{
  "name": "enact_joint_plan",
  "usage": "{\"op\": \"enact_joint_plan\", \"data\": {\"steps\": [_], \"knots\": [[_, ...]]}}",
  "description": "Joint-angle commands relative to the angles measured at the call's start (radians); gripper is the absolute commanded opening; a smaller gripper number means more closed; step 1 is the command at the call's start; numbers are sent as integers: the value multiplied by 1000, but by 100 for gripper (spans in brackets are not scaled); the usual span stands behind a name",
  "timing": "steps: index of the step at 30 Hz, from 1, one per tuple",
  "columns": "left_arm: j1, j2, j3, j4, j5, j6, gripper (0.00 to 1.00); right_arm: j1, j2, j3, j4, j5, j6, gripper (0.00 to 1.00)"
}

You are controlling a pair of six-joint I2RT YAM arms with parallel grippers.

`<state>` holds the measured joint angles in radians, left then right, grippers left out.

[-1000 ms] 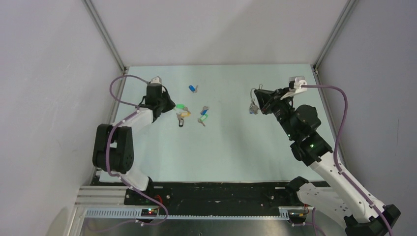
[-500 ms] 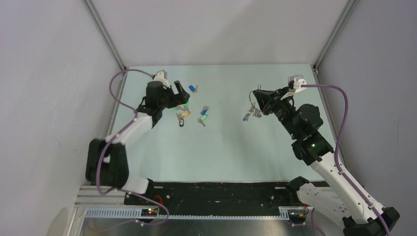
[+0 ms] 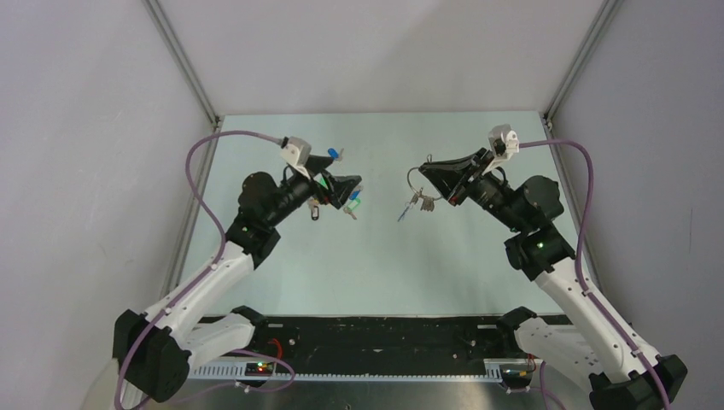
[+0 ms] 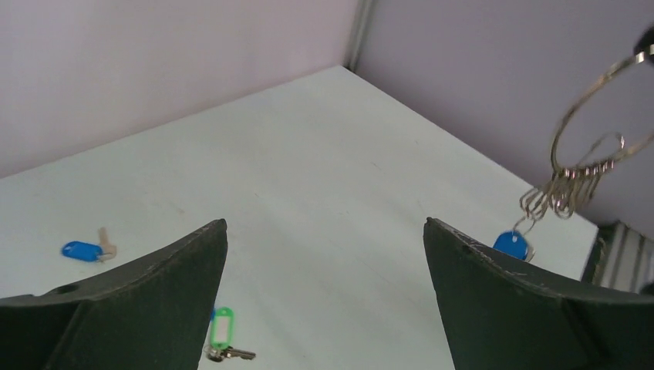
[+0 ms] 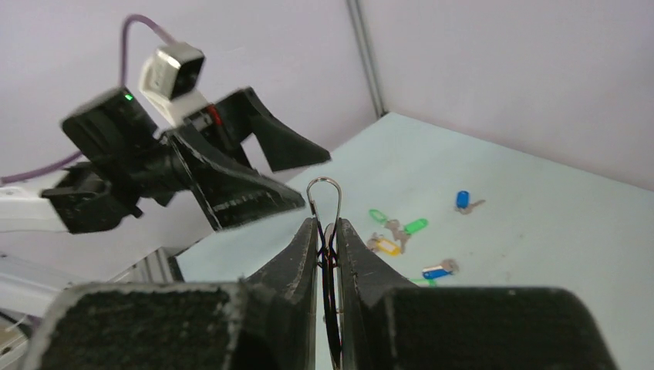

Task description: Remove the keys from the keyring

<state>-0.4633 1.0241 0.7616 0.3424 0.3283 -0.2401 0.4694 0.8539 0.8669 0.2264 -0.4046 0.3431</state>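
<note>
My right gripper (image 3: 429, 173) is shut on the keyring (image 3: 411, 180), a thin silver ring held in the air above the table's middle right. Its rim pokes out between the fingertips (image 5: 324, 181). Several silver keys (image 3: 417, 203) and a blue tag (image 3: 402, 213) dangle below the ring. My left gripper (image 3: 341, 178) stands wide open and empty, raised and facing the ring from the left. In the left wrist view the keyring (image 4: 557, 142) hangs at the upper right, its keys (image 4: 559, 196) and blue tag (image 4: 511, 244) beyond the right finger.
Loose tagged keys lie on the table under and behind the left gripper: a blue one (image 3: 334, 155), a green one (image 3: 353, 203), a dark tag (image 3: 314, 213). The right wrist view also shows a yellow tag (image 5: 385, 247). Walls close in the table on the left, back and right.
The left gripper has opened, risen and swung right toward the middle. The right gripper has carried the keyring leftward, and the keys have swung with it.
</note>
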Motion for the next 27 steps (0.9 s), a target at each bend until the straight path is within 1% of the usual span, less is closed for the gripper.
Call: {"op": "enact_joint_plan", "data": {"steps": [1,2,3,6,11,19,23,27], "knots": [[-110,-36,-75,173,13,126,100,-6,8,73,125,-95,61,0],[-133,-46,-91,195,5,181,100,-7,17,86,130,-103,65,0],[-175,-49,-117,238,-5,205,100,-7,19,93,130,-104,71,0],[-236,-38,-136,287,-15,289,100,-8,31,122,141,-108,82,0],[-318,18,-120,333,-51,345,100,-9,43,154,155,-109,101,0],[-359,142,-38,379,-56,366,99,-10,53,167,192,-117,142,0],[-364,192,1,414,-22,355,95,-8,49,171,190,-116,149,0],[-376,233,27,432,13,353,94,-8,44,172,185,-105,144,0]]}}
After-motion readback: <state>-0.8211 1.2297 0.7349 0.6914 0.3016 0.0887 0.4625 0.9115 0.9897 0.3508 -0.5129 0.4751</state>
